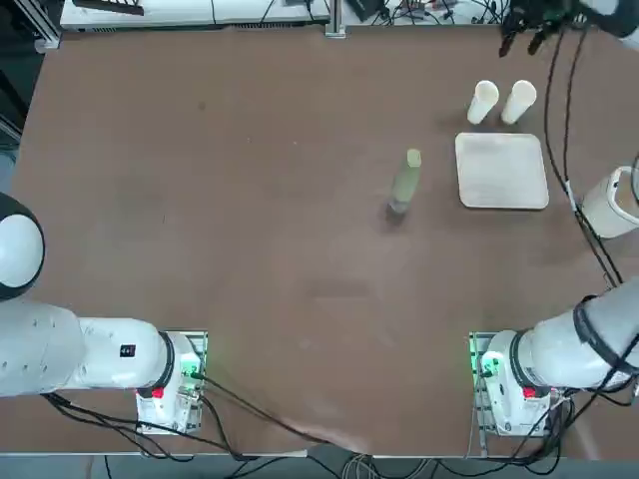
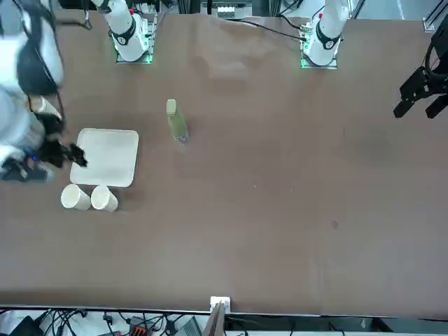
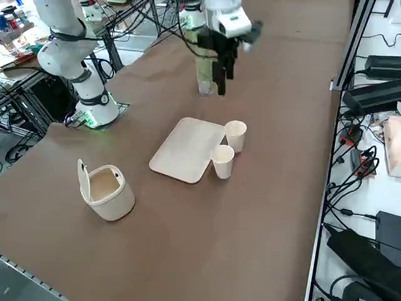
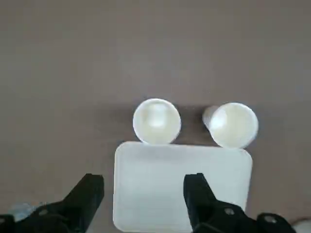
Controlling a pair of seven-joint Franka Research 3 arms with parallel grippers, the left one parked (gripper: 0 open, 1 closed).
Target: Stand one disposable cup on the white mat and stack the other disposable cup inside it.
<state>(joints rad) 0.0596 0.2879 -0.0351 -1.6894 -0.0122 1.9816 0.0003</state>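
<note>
1. I see my right gripper (image 4: pixel 143 187) spread wide and empty, hanging high over the white mat (image 4: pixel 182 187).
2. Both disposable cups (image 1: pixel 484 102) (image 1: pixel 518 101) stand upright just beyond the mat's far edge, side by side.

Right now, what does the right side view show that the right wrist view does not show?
Only the right side view shows the arm's base. Only the right wrist view looks straight down into both disposable cups, showing them upright and empty. Both show the white mat bare, the cups beside it, and the right end effector open, raised over the mat.
</note>
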